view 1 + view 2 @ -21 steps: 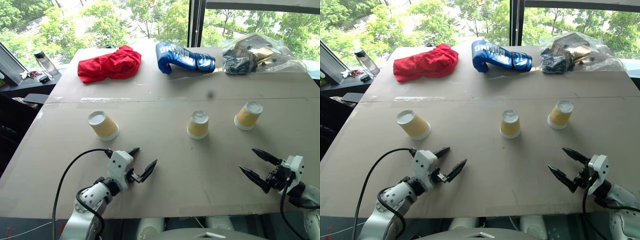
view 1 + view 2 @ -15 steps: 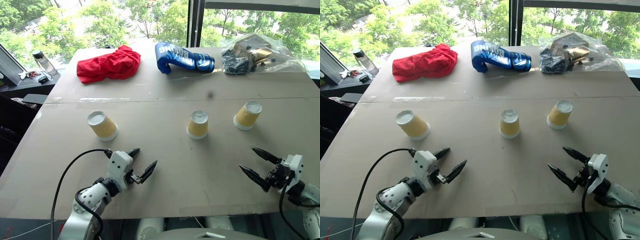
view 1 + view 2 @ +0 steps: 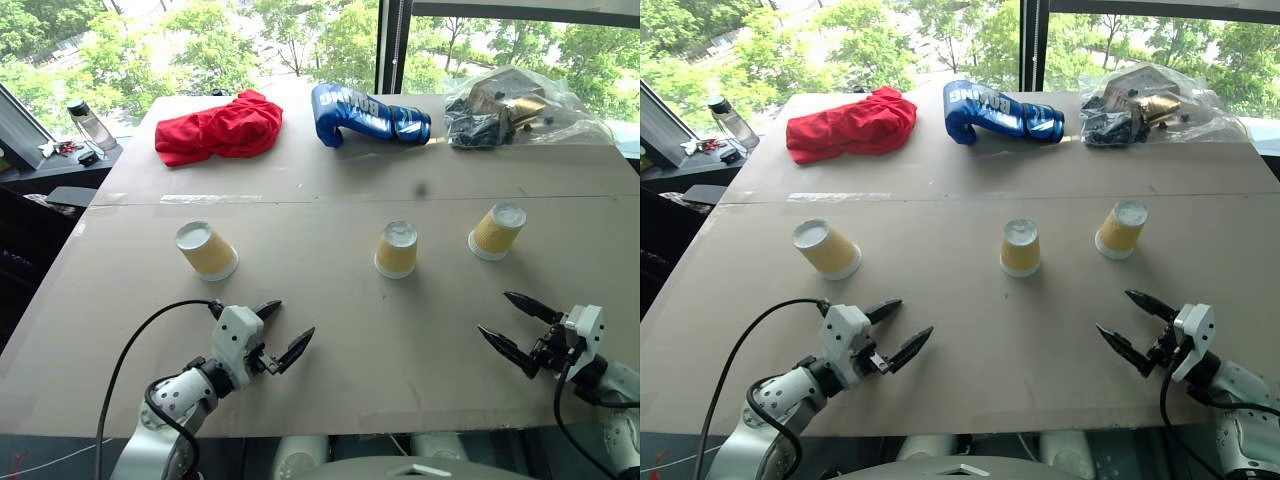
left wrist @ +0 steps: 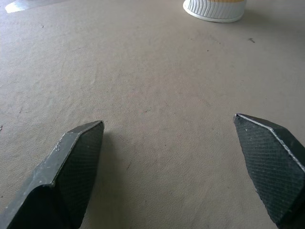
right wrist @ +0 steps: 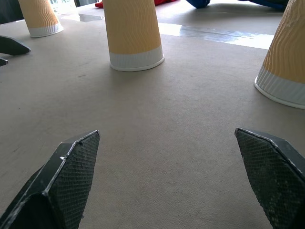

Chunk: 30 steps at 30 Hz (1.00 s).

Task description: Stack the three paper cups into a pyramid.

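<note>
While both pincers (image 3: 276, 328) (image 3: 514, 325) gape wide near front table edge (image 3: 300, 425), cups (image 3: 397, 249) stand apart.

Two head cameras, set side by side, look forward and steeply down across the worktop (image 3: 330, 330) toward windows, sharing nearly the whole scene. Each wrist camera sits low, just above the surface, looking out between its own pincer fingers. The right wrist view and the head views share the three paper cups (image 5: 132, 33).
</note>
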Available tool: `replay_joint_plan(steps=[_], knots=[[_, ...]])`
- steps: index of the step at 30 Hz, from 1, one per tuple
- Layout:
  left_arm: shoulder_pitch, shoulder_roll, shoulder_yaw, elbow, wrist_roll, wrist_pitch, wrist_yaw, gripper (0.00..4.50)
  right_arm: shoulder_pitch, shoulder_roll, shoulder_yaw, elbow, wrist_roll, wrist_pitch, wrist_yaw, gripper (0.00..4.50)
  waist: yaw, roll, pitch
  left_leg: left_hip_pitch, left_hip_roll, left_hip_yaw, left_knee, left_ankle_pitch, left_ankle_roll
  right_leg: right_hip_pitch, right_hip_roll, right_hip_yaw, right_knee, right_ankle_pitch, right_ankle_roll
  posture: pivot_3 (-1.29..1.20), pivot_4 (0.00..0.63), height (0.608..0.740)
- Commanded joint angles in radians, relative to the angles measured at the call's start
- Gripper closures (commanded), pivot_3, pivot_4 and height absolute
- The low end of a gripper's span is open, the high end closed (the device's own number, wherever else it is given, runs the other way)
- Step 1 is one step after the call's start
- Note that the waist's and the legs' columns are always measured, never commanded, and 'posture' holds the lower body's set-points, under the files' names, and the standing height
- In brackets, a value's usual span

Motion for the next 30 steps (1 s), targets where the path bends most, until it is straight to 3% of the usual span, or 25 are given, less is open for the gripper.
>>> replay_joint_plan(steps=[1, 8, 17, 30], knots=[[-0.007, 0.016, 0.015, -0.006, 0.003, -0.012, -0.009, 0.05, -0.01, -0.007, 0.006, -0.027, 0.0, 0.007, 0.004, 0.0, 0.0, 0.0, 0.0, 0.0, 0.0, 0.0, 0.0, 0.0, 0.0, 0.0, 0.0, 0.0, 0.0, 0.0, 0.0, 0.0, 0.15, 0.74], [-0.088, 0.061, 0.036, -0.038, -0.08, 0.023, -0.086, 0.05, -0.088, 0.039, 0.067, -0.102, 0.013, 0.068, -0.045, 0.0, -0.001, -0.001, 0.001, 0.0, 0.0, 0.0, 0.0, 0.0, 0.0, 0.0, 0.0, 0.0, 0.001, 0.0, 0.0, 0.0, 0.15, 0.74], [-0.2, 0.245, 0.136, -0.118, -0.341, 0.162, -0.313, 0.05, -0.303, 0.106, 0.212, -0.167, -0.108, 0.188, -0.221, 0.0, -0.002, -0.003, 0.002, -0.002, 0.0, 0.0, 0.001, 0.0, 0.0, -0.003, 0.001, -0.004, 0.001, 0.0, 0.0, 0.0, 0.15, 0.74], [-0.308, 0.386, 0.246, -0.202, -0.464, 0.302, -0.346, 0.05, -0.524, 0.204, 0.31, 0.013, -0.183, 0.133, -0.212, 0.0, -0.003, -0.007, 0.006, -0.003, 0.0, -0.001, 0.001, 0.0, 0.0, -0.005, 0.001, -0.005, 0.002, 0.0, 0.0, 0.0, 0.15, 0.74]])
